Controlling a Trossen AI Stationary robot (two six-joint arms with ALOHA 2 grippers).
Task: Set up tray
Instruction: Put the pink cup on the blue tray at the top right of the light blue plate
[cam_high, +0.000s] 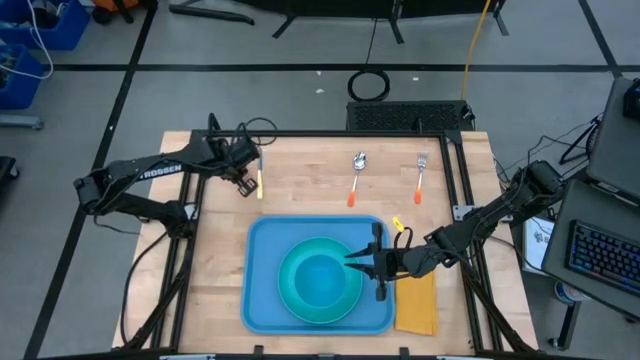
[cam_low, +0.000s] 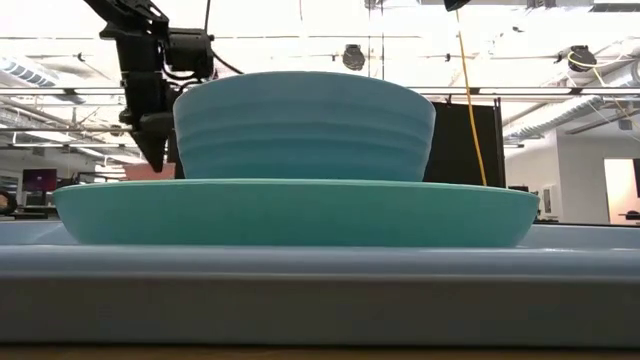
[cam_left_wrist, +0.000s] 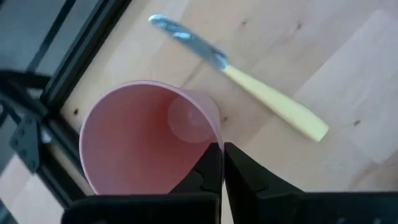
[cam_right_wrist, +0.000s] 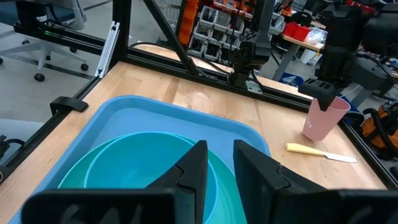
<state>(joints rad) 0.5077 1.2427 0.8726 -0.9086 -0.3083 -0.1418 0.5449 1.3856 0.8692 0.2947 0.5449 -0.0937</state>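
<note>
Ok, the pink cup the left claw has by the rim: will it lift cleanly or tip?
Probably lifts easily: the pink cup looks thin-walled and empty, so light. The left claw pinches only one wall, so it may tilt. Likely flexes if squeezed hard.

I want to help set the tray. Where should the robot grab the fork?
Probably the fork's orange handle, from straight above, fingers across it: it lies flat on the table, handle end nearer the tray.
</note>
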